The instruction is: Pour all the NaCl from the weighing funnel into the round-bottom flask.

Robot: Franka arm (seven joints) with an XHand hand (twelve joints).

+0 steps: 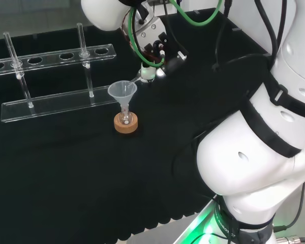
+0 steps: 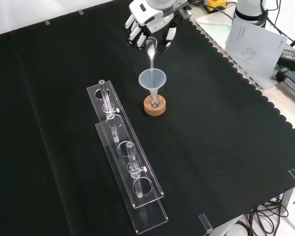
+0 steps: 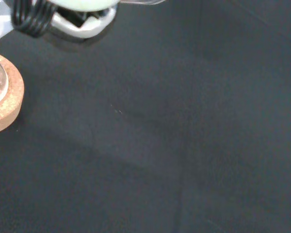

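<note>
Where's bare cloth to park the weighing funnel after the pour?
Front view: bare cloth between the cork ring and the scalloped edge, also left of the tube rack. Crowded: the hand, weighing funnel and plastic funnel stack over the flask.

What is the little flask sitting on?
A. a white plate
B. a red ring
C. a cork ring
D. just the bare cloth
C: the flask sits in a round, tan cork ring on the black cloth, with a clear funnel stuck in its top.
</note>
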